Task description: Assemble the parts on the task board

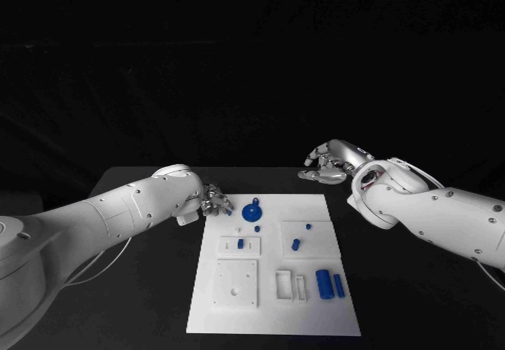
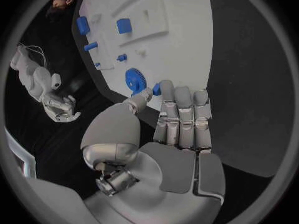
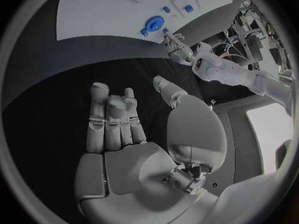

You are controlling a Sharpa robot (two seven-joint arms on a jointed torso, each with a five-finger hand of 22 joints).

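Note:
The white task board [image 1: 274, 310] lies in the middle of the black table. A blue gear [image 1: 252, 212] [image 2: 133, 79] [image 3: 153, 23] sits near its far left corner. My left hand [image 1: 216, 201] [image 2: 177, 122] hovers at that corner, just left of the gear, its thumb and fingertips still open around a small blue part [image 2: 157, 88] [image 3: 165, 31]. My right hand [image 1: 328, 163] [image 3: 118, 122] hangs over the bare table beyond the board's far right corner, its fingers apart and holding nothing.
More blue parts are on the board: a thick cylinder [image 1: 324, 283] and a thin bar [image 1: 338, 285] at the near right, and small pegs [image 1: 295, 244] [image 1: 241, 243] in the raised white blocks at mid-board. Black table surrounds the board.

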